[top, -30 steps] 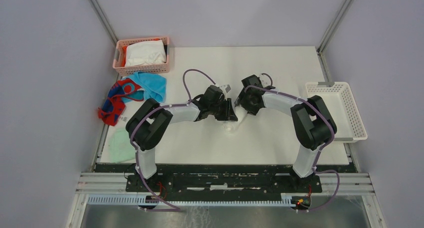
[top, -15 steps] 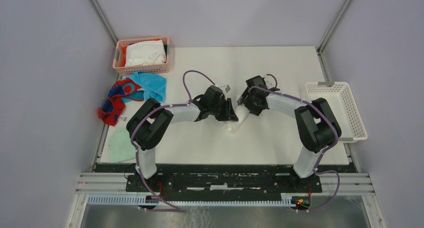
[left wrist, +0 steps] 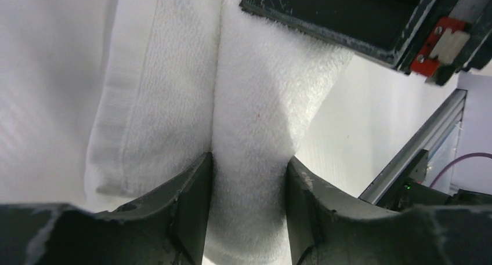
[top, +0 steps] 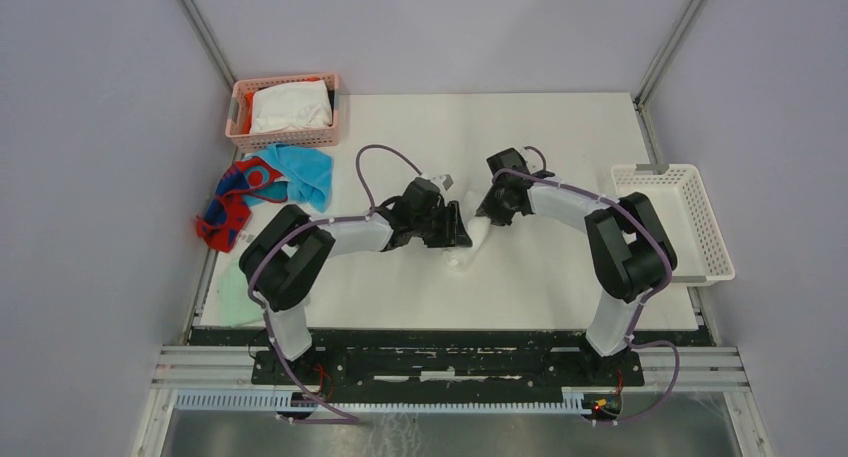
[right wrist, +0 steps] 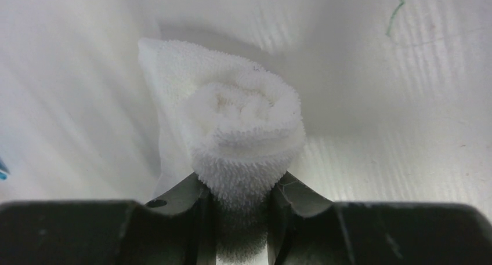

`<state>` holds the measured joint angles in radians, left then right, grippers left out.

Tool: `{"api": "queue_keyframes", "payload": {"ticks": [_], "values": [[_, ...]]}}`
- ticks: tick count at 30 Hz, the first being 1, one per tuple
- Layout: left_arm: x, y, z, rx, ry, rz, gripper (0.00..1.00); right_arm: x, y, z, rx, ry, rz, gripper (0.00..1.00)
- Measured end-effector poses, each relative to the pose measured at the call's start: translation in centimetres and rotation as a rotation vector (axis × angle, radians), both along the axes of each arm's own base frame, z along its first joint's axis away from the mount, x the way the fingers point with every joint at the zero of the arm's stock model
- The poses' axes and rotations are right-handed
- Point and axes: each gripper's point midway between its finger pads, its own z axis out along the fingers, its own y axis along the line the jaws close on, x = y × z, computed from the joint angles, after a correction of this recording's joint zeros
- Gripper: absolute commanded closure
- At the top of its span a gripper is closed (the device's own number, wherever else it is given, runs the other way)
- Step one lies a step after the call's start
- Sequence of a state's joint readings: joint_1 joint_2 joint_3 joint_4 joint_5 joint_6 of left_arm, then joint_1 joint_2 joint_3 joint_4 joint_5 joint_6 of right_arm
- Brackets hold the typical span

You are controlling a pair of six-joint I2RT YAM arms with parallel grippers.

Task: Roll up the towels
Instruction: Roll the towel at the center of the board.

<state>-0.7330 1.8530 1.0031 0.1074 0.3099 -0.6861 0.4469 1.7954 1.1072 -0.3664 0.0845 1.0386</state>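
I'm finishing the roll of the white towel [right wrist: 243, 126], right fingers [right wrist: 293, 204] pinched narrowly on its end, left fingers [left wrist: 188, 213] half-open, gripping its side; next, I judge, comes snugging it tight.

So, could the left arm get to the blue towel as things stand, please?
Probably, once it lets go: the left gripper has the white towel between its fingers. The blue towel lies mostly uncovered on that arm's side, nothing between them.

Left arm [top: 355, 235], right arm [top: 560, 199] bent inward (jaws gripping)
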Motion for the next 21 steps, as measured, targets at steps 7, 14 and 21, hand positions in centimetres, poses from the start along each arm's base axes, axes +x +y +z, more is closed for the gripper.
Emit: {"api": "queue_keyframes", "payload": {"ticks": [7,14,21], "values": [[-2.2,3.4,1.6,0.186,-0.098,0.11,0.29,-0.9,1.7,0.2,-0.039,0.05,0.091,0.77],[-5.0,3.5,5.8,0.393,-0.428,0.144,0.23,-0.9,2.2,0.1,-0.08,0.075,0.13,0.77],[-4.7,0.9,7.4,0.595,-0.705,0.102,0.22,-1.0,2.3,0.1,-0.087,0.079,0.143,0.77]]}}
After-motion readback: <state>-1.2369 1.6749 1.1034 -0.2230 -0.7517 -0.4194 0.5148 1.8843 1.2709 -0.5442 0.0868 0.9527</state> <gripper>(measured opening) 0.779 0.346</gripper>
